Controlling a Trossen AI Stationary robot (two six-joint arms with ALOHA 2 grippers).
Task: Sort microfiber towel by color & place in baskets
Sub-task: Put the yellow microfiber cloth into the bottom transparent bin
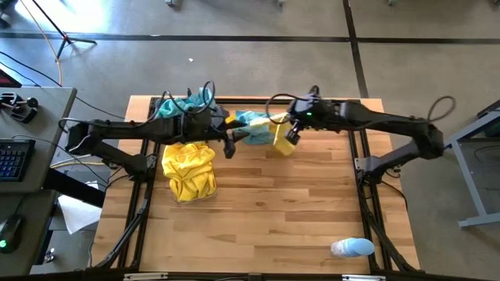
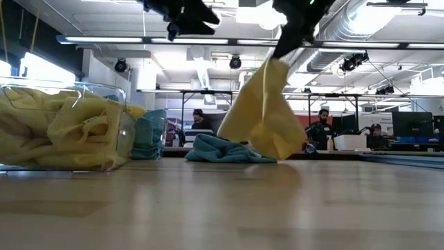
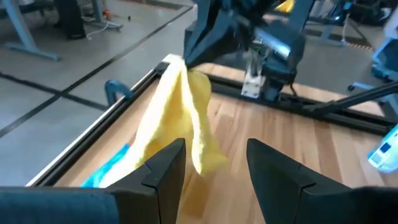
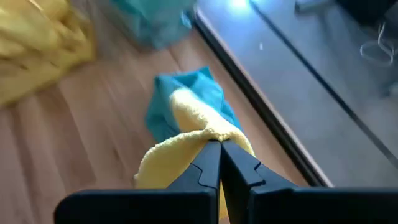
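Observation:
My right gripper (image 1: 291, 133) (image 4: 219, 144) is shut on a yellow microfiber towel (image 1: 283, 143) (image 2: 260, 114) raised over the far middle of the table. A teal towel (image 1: 248, 125) (image 2: 220, 149) lies crumpled on the wood just beneath and beside it. My left gripper (image 1: 229, 147) (image 3: 214, 155) hovers open to the left of the hanging yellow towel (image 3: 180, 118), touching nothing. One clear basket (image 1: 189, 170) (image 2: 125, 132) holds a heap of yellow towels. The other basket (image 1: 183, 105), at the far left, holds teal ones. My right gripper pinches the yellow towel between its two fingers at a bunched upper fold (image 4: 208, 132), coming from above and slanting down. The towel hangs below the fingers in a slack cone. Its lower end (image 2: 281, 149) hangs at about tabletop height beside the teal towel.
A pale-blue-and-white rounded object (image 1: 351, 248) lies near the table's near right corner. Black frame rails (image 1: 361, 168) run along the left and right sides of the table. A desk with a keyboard (image 1: 12, 156) stands to the left. People sit in the room beyond (image 2: 320, 125).

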